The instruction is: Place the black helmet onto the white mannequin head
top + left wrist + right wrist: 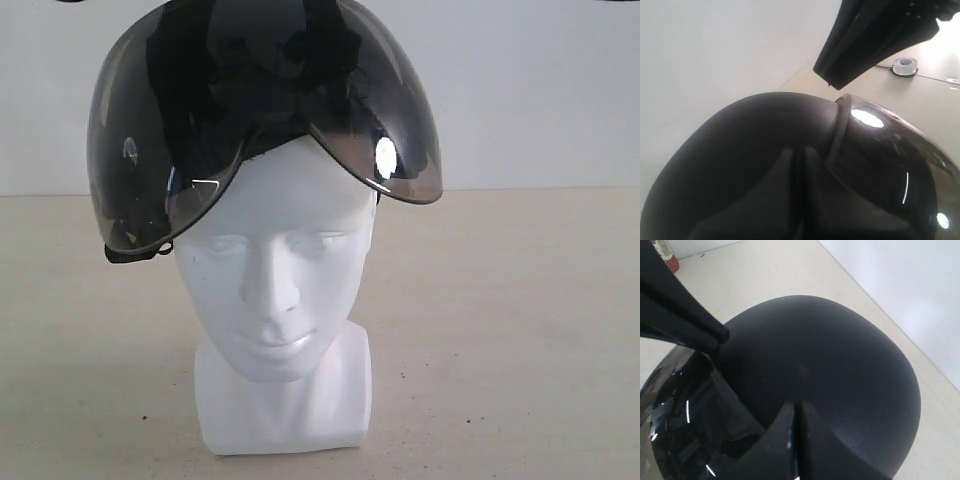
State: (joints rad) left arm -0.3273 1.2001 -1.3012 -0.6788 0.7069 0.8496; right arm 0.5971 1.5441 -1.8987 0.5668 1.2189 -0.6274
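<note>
My left gripper [799,154] is clenched, fingers pressed together on nothing, its tips against or just over the crown of the black helmet [765,130]; I cannot tell whether they touch. The right gripper [796,410] looks the same, closed to a thin slit above the other side of the shell. I judge both are shut so they can nudge and steady the shell rather than pinch it. The helmet sits on top of the white mannequin head [275,270], riding high and tilted, with the whole face bare and the smoky visor [385,120] raised above the brow. It probably wants pressing lower and level. The head stands upright on the table [530,340].
</note>
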